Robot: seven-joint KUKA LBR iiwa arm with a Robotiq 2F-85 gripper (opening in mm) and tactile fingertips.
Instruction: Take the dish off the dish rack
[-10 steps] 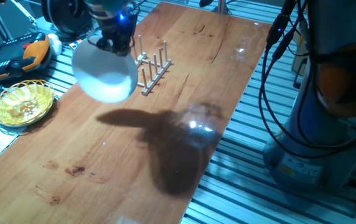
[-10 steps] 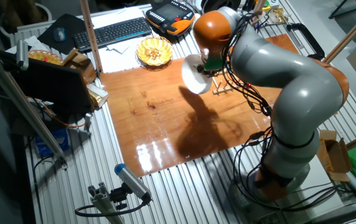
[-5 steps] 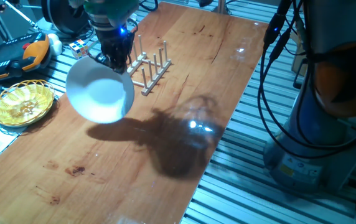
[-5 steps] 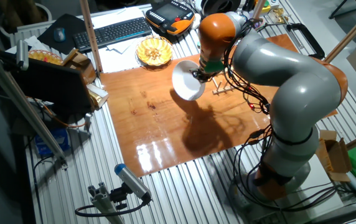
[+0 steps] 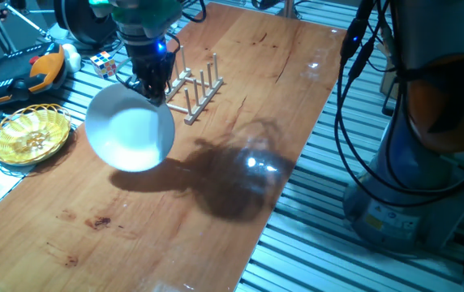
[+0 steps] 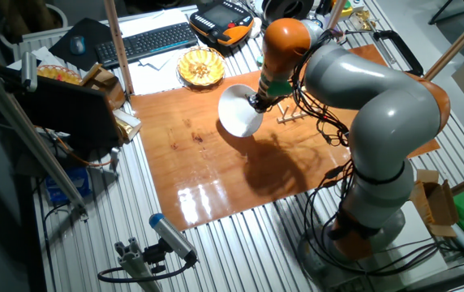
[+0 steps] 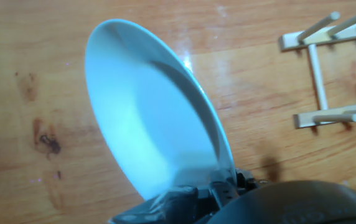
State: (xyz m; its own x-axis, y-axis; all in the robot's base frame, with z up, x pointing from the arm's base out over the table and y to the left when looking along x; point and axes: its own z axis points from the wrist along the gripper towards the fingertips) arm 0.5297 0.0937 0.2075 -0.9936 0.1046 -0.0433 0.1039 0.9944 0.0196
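The white dish (image 5: 129, 127) hangs tilted above the wooden table, held by its rim in my gripper (image 5: 154, 88), which is shut on it. It also shows in the other fixed view (image 6: 239, 112) and fills the hand view (image 7: 153, 118), where my fingers clamp its near edge. The light-wood dish rack (image 5: 193, 84) stands empty on the table just right of the gripper. The rack's end shows in the hand view (image 7: 321, 68) at the upper right and in the other fixed view (image 6: 290, 115).
A yellow woven basket (image 5: 29, 135) sits off the table's left edge, also in the other fixed view (image 6: 200, 65). An orange and black pendant (image 5: 23, 71) and a colour cube (image 5: 106, 64) lie nearby. A keyboard (image 6: 147, 42) lies beyond the table. The table's right edge (image 5: 297, 162) drops to metal slats.
My gripper has carried the dish away from the rack, to the left and lower over the table. The dish has tilted to face more upward. The rack has not moved.
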